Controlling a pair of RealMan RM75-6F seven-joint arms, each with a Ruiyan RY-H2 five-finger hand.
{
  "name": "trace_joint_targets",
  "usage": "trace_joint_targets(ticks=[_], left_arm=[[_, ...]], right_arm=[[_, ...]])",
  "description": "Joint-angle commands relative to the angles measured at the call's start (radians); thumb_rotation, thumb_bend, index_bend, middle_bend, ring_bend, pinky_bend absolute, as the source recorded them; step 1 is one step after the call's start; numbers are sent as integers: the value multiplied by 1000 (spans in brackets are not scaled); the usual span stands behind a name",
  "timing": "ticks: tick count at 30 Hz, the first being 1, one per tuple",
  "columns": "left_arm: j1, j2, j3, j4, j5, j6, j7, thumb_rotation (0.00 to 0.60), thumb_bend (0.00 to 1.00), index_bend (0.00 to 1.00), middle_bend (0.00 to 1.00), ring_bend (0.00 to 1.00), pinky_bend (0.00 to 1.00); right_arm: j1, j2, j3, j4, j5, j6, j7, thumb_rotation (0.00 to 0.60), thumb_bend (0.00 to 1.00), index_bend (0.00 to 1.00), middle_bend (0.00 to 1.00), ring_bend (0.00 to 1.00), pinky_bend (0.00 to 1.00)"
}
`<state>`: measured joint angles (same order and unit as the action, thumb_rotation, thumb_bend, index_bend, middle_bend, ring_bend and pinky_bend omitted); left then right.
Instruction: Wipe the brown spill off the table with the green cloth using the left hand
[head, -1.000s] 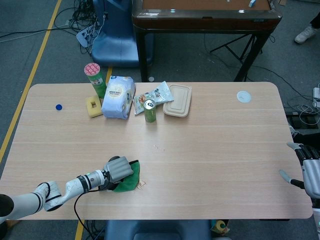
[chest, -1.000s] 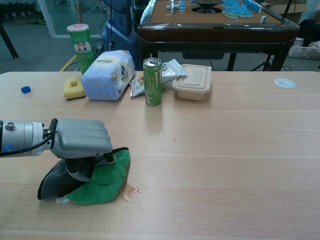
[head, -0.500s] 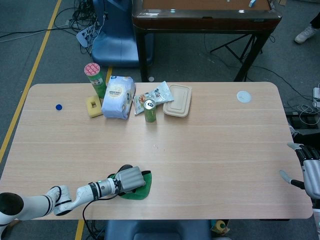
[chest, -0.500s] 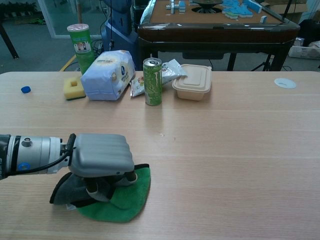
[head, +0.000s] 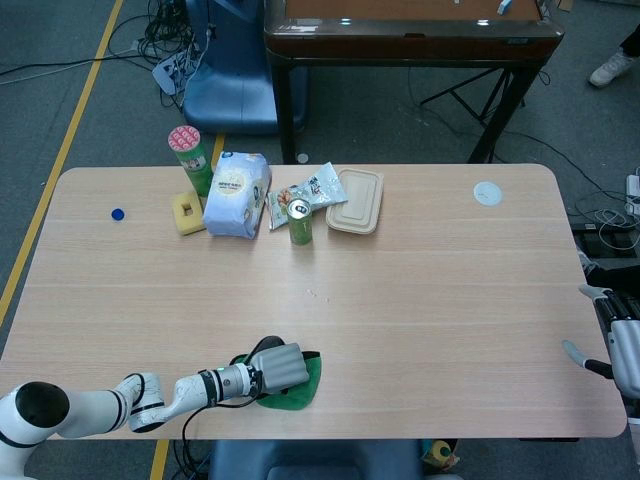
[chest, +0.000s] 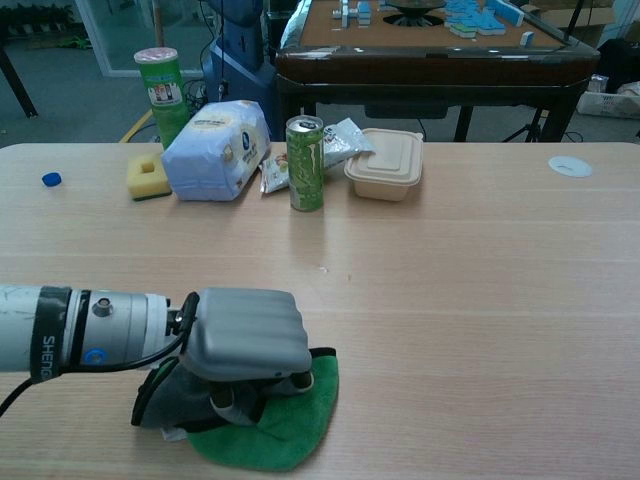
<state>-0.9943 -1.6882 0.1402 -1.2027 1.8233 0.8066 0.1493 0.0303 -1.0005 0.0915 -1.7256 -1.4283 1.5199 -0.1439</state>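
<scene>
Rightward along the near edge of the desk (head: 430, 300) the left hand (head: 279, 368) has slid the green cloth (chest: 285, 430), covering where the brown spill showed. Bare wood runs wide to the right and beyond; the hand lies palm-down, fingers curled onto the cloth, forearm level. The right hand (head: 618, 345) hangs off the right edge, fingers apart, holding nothing

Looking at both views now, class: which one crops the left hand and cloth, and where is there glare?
Chest view: the left hand is large and sharp, the green cloth nearly cut by the bottom edge. Head view: both are small but whole, and glare streaks the dark table behind.
</scene>
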Motion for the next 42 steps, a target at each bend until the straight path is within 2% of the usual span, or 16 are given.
trace_joint_targets(ticks=[1,14,24,27,32,42], left_arm=[[5,17,0,13,-10,-1,21,600,248,644,708,695,979],[58,115,15,61,-79,1,56,600,248,647,708,695,980],[57,104,12,16,-50,43,49,600,248,647,708,695,980],[53,99,-12,27,-69,40,57,600,248,647,708,695,980],[63,114,-81,62,-152,45,47,600,248,647,708,695,980],[89,122,-164,162,-281,48,-11,600,248,645,707,695,980]], right_arm=[[1,0,2,1,1,-1,2,600,232,238,278,232,271],[12,-1,5,0,-7,-11,1,600,232,238,278,232,271],[10,3,3,-11,-9,-6,-9,600,232,238,278,232,271],[6,5,2,-14,-11,2,-10,600,232,238,278,231,271],[-2,6,-1,-12,-12,11,-6,600,232,238,278,232,271],[6,-2,1,-1,-13,-1,2,600,232,238,278,231,271]])
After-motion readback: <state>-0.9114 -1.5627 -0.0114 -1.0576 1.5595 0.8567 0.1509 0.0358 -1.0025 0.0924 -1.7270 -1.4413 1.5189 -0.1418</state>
